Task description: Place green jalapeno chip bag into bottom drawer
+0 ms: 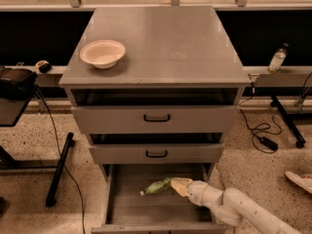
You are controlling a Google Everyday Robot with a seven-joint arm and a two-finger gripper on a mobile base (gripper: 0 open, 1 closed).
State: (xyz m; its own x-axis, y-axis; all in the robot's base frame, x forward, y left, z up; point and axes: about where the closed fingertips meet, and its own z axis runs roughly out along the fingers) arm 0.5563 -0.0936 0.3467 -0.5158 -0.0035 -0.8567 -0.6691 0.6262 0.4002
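Observation:
The green jalapeno chip bag (pixel 157 186) is crumpled and lies low inside the open bottom drawer (pixel 127 209), near the middle of its grey floor. My gripper (pixel 178 185) reaches in from the lower right on a white arm and is shut on the bag's right end. Whether the bag rests on the drawer floor or hangs just above it cannot be told. The drawer's tall side walls and front edge show around it.
Two shallower grey drawers with black handles (pixel 156 117) sit above. A white bowl (pixel 102 53) stands on the cabinet top at left. A black stand (pixel 57 170) is on the left, cables (pixel 258 133) and a shoe (pixel 299 180) on the right.

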